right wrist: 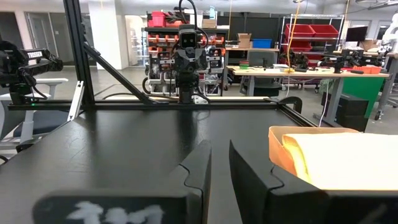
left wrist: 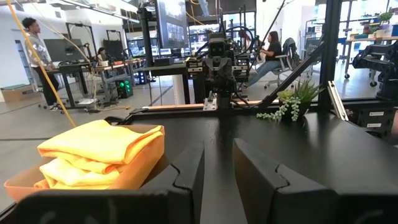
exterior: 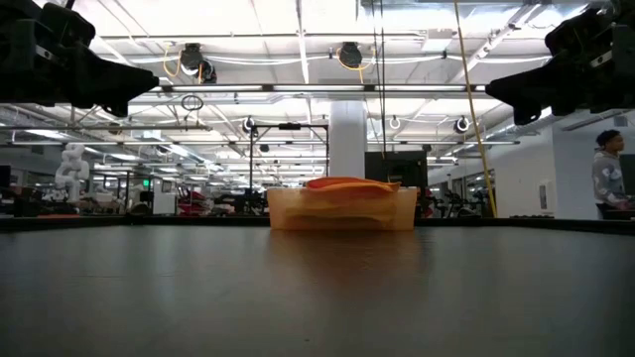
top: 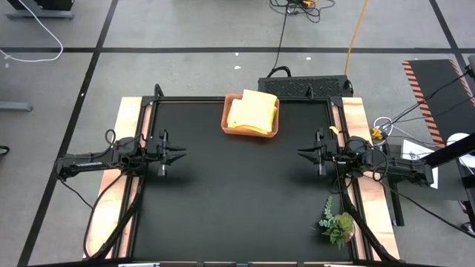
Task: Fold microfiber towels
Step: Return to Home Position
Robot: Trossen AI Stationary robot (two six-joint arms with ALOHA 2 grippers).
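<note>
On the bench (top: pixel 237 200), folded towels (top: pixel 254 111) lie well apart from my left end effector (top: pixel 180 154) and right end effector (top: pixel 302 153), both narrowly parted.

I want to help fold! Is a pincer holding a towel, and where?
Neither. The left pincer and right pincer are both open and empty.

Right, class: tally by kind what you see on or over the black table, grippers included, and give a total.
Rectangular orange-brown tray: 1
Stack of folded yellow microfiber towels in the tray: 1 (separate cloths cannot be counted)
Small green plant sprig: 1
Dark two-finger robot grippers: 2, left gripper and right gripper
Total: 5
</note>
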